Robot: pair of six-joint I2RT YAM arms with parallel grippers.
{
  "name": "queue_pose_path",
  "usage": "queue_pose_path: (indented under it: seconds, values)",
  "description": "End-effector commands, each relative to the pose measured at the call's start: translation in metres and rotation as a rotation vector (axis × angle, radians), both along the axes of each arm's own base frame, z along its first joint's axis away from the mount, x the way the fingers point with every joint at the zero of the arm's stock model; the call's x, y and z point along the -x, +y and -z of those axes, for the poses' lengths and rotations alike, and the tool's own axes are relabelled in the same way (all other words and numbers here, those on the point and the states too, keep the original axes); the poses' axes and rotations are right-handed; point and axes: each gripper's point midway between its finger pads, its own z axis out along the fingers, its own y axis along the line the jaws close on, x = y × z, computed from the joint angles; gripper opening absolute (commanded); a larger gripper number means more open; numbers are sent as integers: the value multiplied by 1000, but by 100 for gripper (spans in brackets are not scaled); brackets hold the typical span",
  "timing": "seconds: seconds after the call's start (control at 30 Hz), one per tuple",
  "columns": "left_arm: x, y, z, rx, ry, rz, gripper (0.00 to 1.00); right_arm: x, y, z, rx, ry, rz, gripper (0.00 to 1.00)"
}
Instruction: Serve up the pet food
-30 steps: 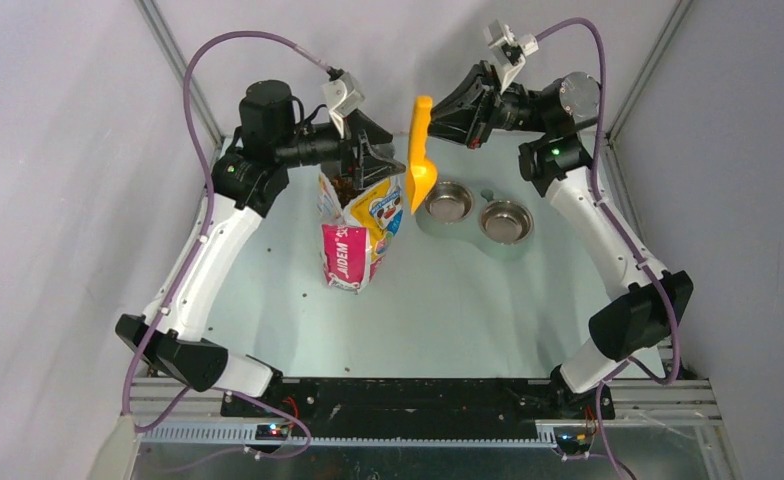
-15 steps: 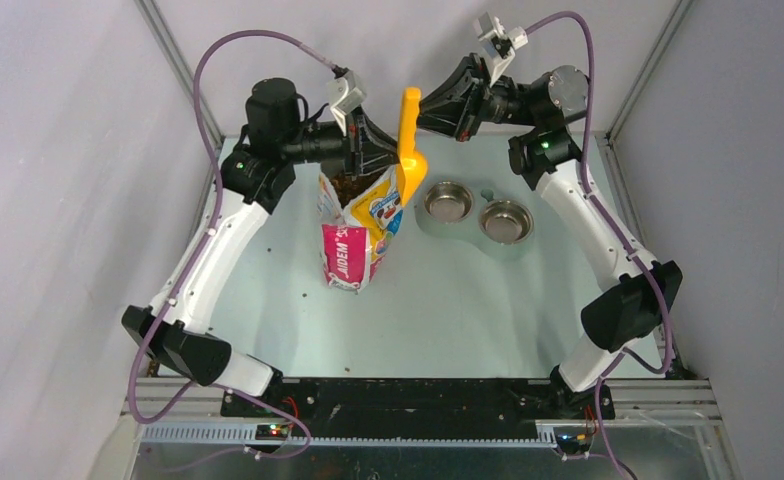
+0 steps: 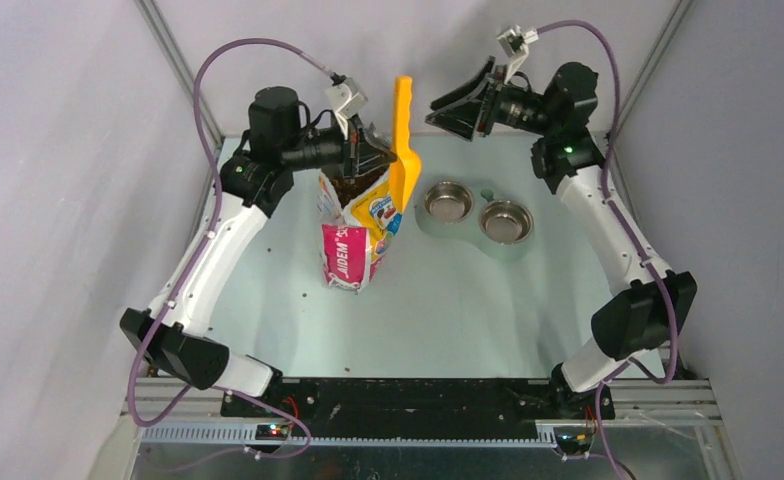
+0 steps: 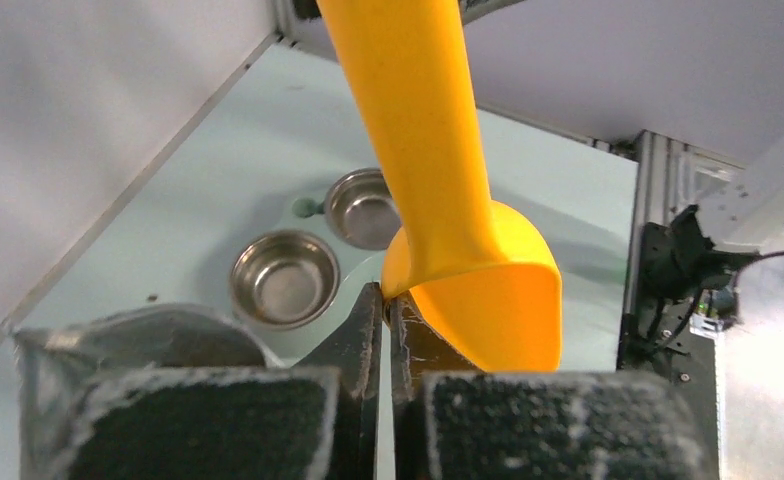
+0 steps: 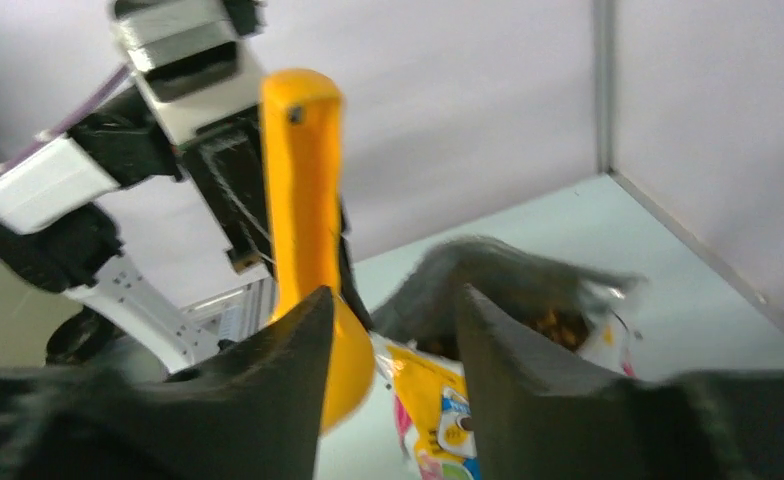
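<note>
1. Here, the left fingers (image 4: pixel 353 345) are pressed together, pinching the bowl edge of the yellow scoop (image 4: pixel 418 150), which stands with its handle up.
2. The right fingers (image 5: pixel 288 370) are spread and hold nothing; they are level with the scoop's handle but clear of it.
3. The pet food (image 3: pixel 351 186) lies inside the open mouth of the bag (image 3: pixel 353 250), just below the left fingers.
4. The bag stands upright on the surface (image 3: pixel 448 290), with 2 steel bowls (image 3: pixel 449 203) close by on its right.

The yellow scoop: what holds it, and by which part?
The left gripper pinches the yellow scoop at its bowl's edge, just below the handle; the right gripper is open, off it.
</note>
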Motion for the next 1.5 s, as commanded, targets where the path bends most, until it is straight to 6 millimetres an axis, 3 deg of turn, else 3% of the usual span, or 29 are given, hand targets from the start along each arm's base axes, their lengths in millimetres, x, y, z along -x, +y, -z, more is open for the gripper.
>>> queue_pose_path:
  seconds: [0.0,0.13,0.17,0.2,0.33,0.5,0.63,1.03,1.33,1.4,1.43,1.47]
  values:
    - [-11,29,-8,-73,-99,-177,0,-14,-43,18,43,123,156,55]
    - [-31,45,4,-197,-97,-296,0,-21,-75,57,170,246,289,56]
    - [-30,49,2,-226,-93,-317,0,-26,-82,57,211,201,352,57]
    - [-40,53,9,-274,-96,-361,0,-23,-86,73,261,275,381,58]
    - [-53,59,12,-389,-108,-448,0,-28,-95,74,258,371,488,65]
    - [-59,53,2,-457,-137,-488,0,-22,-62,47,135,385,368,64]
    - [-54,40,6,-497,-145,-456,0,-2,-27,24,90,345,221,62]
    - [-40,25,8,-488,-146,-400,0,-21,16,-2,36,289,232,67]
    - [-35,29,4,-488,-166,-403,0,-35,28,6,43,333,277,45]
    - [-37,29,6,-490,-168,-407,0,-38,28,9,48,335,285,29]
    - [-38,30,8,-496,-166,-410,0,-39,27,10,51,333,287,15]
    - [-38,30,9,-499,-165,-413,0,-39,27,10,51,330,287,10]
